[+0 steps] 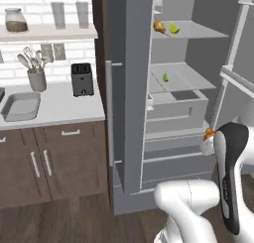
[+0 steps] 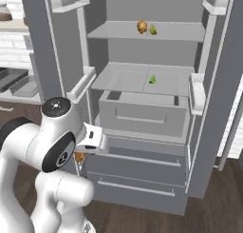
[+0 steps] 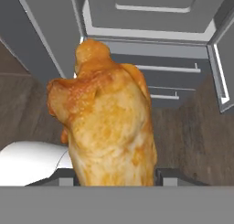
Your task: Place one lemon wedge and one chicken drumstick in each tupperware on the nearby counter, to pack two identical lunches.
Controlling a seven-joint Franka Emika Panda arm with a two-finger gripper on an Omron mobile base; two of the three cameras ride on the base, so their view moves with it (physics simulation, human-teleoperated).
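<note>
The claw (image 3: 114, 175) is gripping a golden-brown lumpy chicken drumstick (image 3: 107, 127), its dark tips partly closed against the meat at the bottom centre of the hand view. In the left base view, that drumstick (image 1: 210, 134) is peeking out at centre right. A second drumstick (image 1: 159, 26) is lying beside a yellow-green lemon wedge (image 1: 173, 28) on the grey fridge's top shelf (image 1: 198, 31); another wedge (image 1: 165, 78) is sitting lower. A shallow grey rectangular tupperware (image 1: 20, 107) is resting on the off-white counter (image 1: 64, 105) at left.

White arm (image 2: 28, 146); dark joints
</note>
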